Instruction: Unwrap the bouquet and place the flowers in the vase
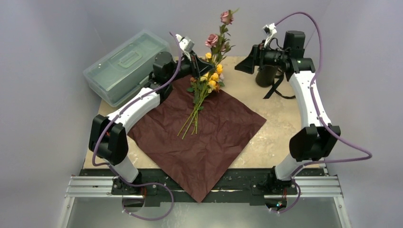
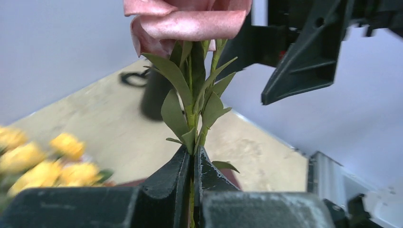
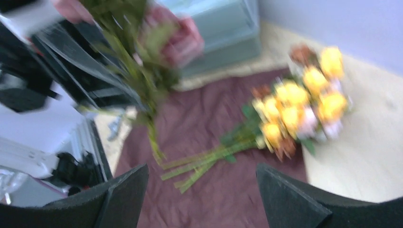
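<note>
The bouquet lies unwrapped: its maroon paper point(image 1: 209, 137) is spread flat on the table. A bunch of yellow flowers point(image 1: 211, 78) lies on it with the stems toward the near edge. My left gripper point(image 1: 201, 63) is shut on the green stems point(image 2: 192, 142) of two pink roses point(image 1: 212, 40), holding them raised and upright. My right gripper point(image 1: 242, 65) hangs open and empty just right of the roses, its fingers point(image 3: 119, 199) wide apart above the paper point(image 3: 228, 190) and the lying flowers point(image 3: 294, 107). The black vase point(image 1: 266, 75) stands behind the right gripper.
A translucent lidded plastic box point(image 1: 127, 65) stands at the back left, partly off the table's edge. A black ribbon point(image 1: 276, 90) lies loose beside the vase. Grey walls close in the back and sides.
</note>
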`<state>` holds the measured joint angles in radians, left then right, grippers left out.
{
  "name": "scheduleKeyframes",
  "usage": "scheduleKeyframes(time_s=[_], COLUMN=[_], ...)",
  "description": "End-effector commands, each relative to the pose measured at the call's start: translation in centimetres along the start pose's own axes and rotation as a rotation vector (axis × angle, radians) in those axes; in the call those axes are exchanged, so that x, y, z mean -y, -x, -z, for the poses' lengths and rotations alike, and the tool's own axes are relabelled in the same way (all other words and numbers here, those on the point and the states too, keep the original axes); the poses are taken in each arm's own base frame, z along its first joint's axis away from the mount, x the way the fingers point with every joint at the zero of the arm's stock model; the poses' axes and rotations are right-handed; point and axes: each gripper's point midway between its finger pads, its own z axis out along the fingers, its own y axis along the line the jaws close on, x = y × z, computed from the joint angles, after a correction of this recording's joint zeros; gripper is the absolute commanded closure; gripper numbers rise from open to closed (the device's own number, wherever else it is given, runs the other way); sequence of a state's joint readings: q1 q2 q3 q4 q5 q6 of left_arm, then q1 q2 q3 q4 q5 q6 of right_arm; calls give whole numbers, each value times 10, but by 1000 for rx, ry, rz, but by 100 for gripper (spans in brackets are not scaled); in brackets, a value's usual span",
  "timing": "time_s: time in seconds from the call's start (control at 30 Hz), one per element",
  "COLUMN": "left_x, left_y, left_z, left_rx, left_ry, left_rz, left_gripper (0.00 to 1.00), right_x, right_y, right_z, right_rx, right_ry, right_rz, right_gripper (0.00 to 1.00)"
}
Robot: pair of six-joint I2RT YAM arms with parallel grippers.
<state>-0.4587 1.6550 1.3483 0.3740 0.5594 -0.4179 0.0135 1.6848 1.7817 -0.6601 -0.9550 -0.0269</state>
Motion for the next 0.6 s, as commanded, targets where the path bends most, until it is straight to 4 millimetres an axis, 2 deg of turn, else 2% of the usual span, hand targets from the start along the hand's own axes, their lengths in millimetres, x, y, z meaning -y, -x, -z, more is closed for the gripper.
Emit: scheduleKeyframes(time_s=[0.0, 0.1, 0.2, 0.37, 0.57], left_x=[79, 101, 114, 123, 121], left_y=[47, 51, 52, 55, 52], left_z=[-7, -7, -7, -7, -12], left_rx=[91, 100, 101, 109, 77], left_ry=[-313, -387, -432, -475, -471], left_rz=[-36, -38, -22, 30, 57], left_gripper=[100, 100, 100, 100, 98], right_x=[-86, -106, -119, -135, -146], right_y=[66, 76, 82, 85, 88], right_z=[12, 12, 13, 15, 21], right_rx=[215, 240, 250, 253, 258], right_ry=[237, 303, 356, 427, 484], right_rz=[95, 99, 87, 91, 79], right_gripper=[12, 12, 17, 37, 69])
